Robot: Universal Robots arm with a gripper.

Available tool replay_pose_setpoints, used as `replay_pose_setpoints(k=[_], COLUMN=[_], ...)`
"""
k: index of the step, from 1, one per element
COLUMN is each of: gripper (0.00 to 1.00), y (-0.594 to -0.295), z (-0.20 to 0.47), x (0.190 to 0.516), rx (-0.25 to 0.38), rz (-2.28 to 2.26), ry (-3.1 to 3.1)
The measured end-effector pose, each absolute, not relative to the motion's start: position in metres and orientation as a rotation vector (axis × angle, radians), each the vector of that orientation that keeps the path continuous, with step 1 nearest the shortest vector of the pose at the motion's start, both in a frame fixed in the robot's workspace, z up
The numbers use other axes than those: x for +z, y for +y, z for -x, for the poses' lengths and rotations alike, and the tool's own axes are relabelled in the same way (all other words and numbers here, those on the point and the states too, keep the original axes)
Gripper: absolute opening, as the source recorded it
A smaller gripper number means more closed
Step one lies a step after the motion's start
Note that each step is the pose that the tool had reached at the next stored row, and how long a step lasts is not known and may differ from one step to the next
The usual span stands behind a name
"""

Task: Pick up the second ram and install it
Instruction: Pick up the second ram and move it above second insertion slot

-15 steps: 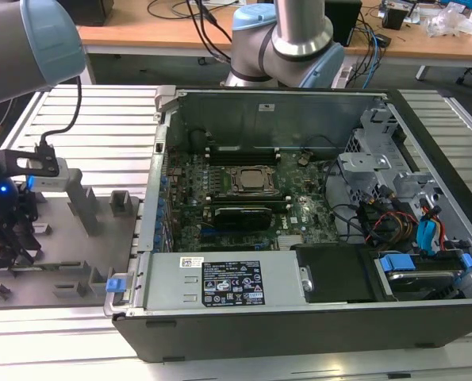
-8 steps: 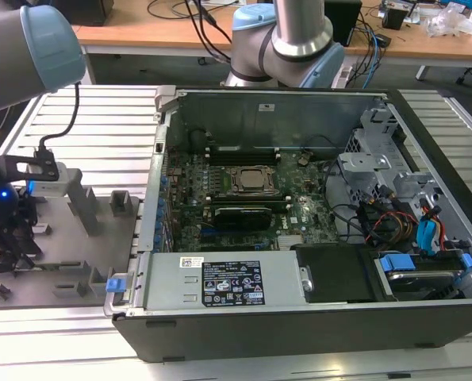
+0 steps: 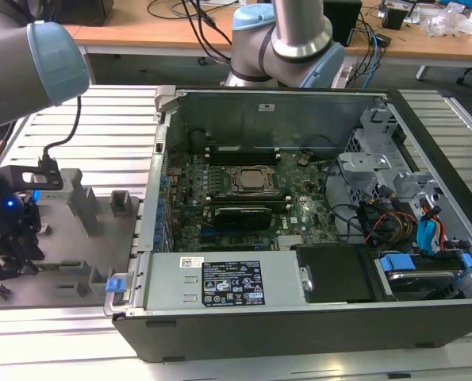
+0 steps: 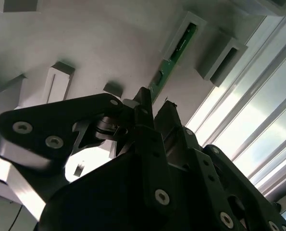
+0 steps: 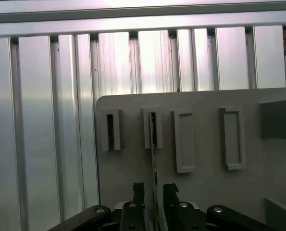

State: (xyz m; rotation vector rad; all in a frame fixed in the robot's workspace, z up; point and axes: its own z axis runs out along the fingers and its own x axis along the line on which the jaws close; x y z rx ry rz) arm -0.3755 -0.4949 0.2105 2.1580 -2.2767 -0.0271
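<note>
The second ram [image 5: 154, 144] is a thin green stick standing on edge in a slot block of the grey tray [image 5: 205, 192]. In the second wrist view the ram [image 4: 177, 50] runs from that block down between my black fingers [image 4: 143, 98]. My gripper [image 5: 154, 188] is open and straddles the stick's near end, with a small gap on each side. In the exterior view the gripper [image 3: 9, 250] hangs low over the tray [image 3: 69, 274] at the exterior view's left, beside the open computer case [image 3: 299, 317].
Several grey upright blocks [image 3: 85, 208] stand on the tray around the gripper. The case holds the motherboard with the CPU socket [image 3: 251, 181] and memory slots [image 3: 239, 155]. Ribbed metal table [image 5: 51, 144] lies beyond the tray. A second arm's base [image 3: 299, 40] stands behind the case.
</note>
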Motion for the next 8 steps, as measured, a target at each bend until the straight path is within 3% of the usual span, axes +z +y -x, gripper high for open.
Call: replay_pose_setpoints(k=[8], gripper=[0.30], y=[-0.4948], z=[0.3756], x=[0.2018], rx=[-0.027], rz=[-2.192], ry=[-2.243])
